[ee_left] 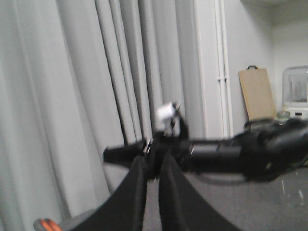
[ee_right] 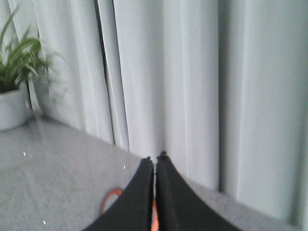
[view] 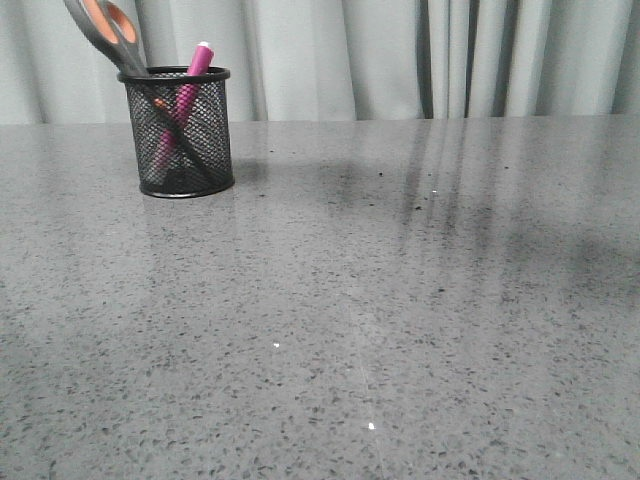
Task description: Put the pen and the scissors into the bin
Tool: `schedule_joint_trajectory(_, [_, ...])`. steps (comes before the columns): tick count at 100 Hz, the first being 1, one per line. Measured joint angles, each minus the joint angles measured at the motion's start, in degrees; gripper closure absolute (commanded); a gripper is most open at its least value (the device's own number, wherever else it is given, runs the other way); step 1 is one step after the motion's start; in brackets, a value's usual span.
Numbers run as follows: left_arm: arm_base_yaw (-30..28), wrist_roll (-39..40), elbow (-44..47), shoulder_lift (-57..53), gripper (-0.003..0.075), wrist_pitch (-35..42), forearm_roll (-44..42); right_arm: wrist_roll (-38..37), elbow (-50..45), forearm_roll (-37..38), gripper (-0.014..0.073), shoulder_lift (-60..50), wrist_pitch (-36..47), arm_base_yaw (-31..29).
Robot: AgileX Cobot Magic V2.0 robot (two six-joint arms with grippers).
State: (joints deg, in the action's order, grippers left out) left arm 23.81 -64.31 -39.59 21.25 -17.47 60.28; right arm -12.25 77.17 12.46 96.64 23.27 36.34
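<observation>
Bin [view: 186, 135] stood upright near the far-left corner of the tabletop [view: 400, 320]. Pen [view: 190, 85] was inside it, pale tip poking above the rim, leaning right. Scissors [view: 108, 30] were in it too, blades down, handles sticking out and tilted left. Left gripper [ee_left: 154, 166]: fingers nearly together, thin gap, nothing between them. Right gripper [ee_right: 155, 166]: fingers pressed almost closed, nothing held; the orange bit just beyond them was probably a scissors loop, too blurred to confirm. Neither arm appeared in the front view. A potted plant [ee_right: 17, 72] sat by the curtain [view: 400, 55].
</observation>
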Motion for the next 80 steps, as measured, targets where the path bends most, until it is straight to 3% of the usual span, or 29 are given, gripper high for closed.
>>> schedule_joint_trajectory(22, [0.0, 10.8, 7.7, -3.7, 0.0739, 1.5, -10.0, 0.0, -17.0, 4.9, 0.0663, -23.7, -5.4, -0.3])
schedule_joint_trajectory(50, [0.0, 11.9, 19.2, -8.4, 0.0739, 9.5, -10.9, 0.0, -40.6, 8.5, 0.0663, -53.1, -25.6, -0.4])
schedule_joint_trajectory(80, [0.0, 12.1, 23.7, -8.6, 0.0739, 11.2, -9.5, 0.0, -50.8, 8.5, 0.0663, -75.3, -36.0, -0.4])
